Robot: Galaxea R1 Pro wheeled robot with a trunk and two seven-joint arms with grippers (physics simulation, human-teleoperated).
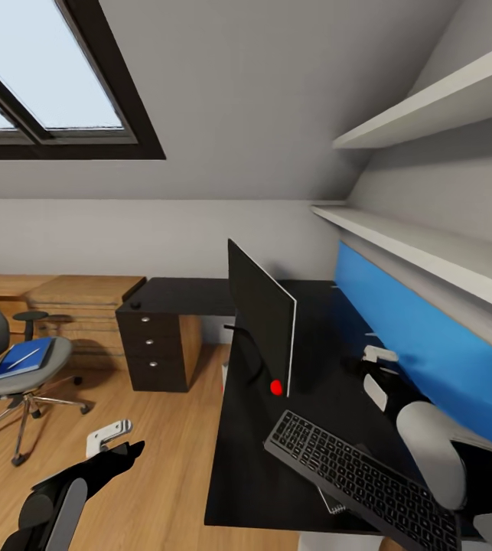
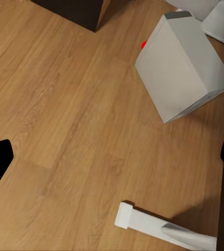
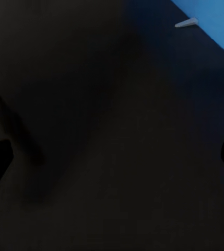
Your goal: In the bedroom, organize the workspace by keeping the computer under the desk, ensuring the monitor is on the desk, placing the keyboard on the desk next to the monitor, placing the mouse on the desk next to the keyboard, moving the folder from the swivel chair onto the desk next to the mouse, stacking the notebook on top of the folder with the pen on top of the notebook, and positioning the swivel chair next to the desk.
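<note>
One keyboard (image 1: 364,474) lies lower right on the black desk (image 1: 238,474) beside one monitor (image 1: 265,321), one blue folder (image 1: 22,358) sits on the swivel chair (image 1: 8,367) at left, both grippers spread wide.

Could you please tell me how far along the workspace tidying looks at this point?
Done: the monitor stands on the desk, with the keyboard beside it. In hand: nothing obvious; the left end effector hangs over the floor. Left: the folder and pen remain on the swivel chair, away from the desk.
</note>
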